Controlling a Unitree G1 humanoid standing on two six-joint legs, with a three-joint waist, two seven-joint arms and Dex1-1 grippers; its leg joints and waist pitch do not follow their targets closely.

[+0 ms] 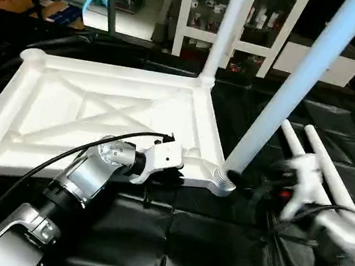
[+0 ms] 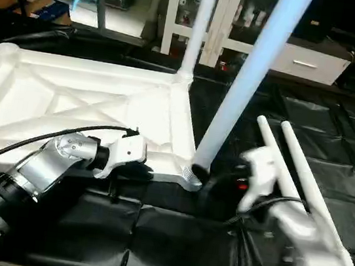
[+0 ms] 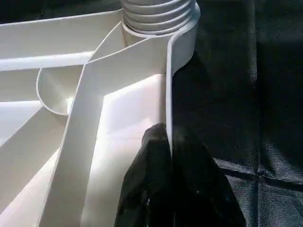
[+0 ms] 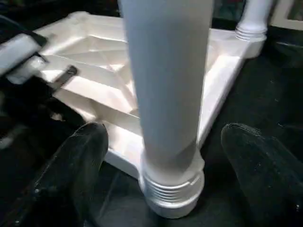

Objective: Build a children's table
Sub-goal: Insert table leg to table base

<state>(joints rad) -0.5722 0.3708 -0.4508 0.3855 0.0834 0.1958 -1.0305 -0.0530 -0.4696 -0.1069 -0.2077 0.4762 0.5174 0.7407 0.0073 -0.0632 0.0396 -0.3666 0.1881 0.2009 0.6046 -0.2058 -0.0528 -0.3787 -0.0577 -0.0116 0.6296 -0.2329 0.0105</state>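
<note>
On the black-covered work surface point(image 1: 148, 248), seen from the left eye: white tabletop point(image 1: 54, 116) lying underside up, X-ribs showing, rounded sockets at the corners. Standing upright in the near right corner socket point(image 1: 222, 181), a long tapered leg point(image 1: 288, 96); a second upright leg point(image 1: 223, 33) in the far right corner. Resting flat on the black cover to the right of the tabletop, two loose legs point(image 1: 319, 159) side by side. Reaching in from the lower left, the silver left forearm, with the left gripper point(image 1: 171, 172) at the tabletop's near edge rim, just left of the near socket. Blurred at the lower right, the right gripper point(image 1: 256, 187), close beside the base of the near leg.

From the right eye: same layout, with a glass-fronted cabinet point(image 2: 246, 17) beyond the table.

Along the left wrist: black fingers point(image 3: 189, 189) clenched on the thin upright rim of the tabletop, one on either side of the wall, below the threaded collar of the near socket.

Along the right wrist: two black fingers point(image 4: 75, 165) spread wide, released, one on each side of the near leg's base and apart from it; threaded collar seated at the socket between them.
</note>
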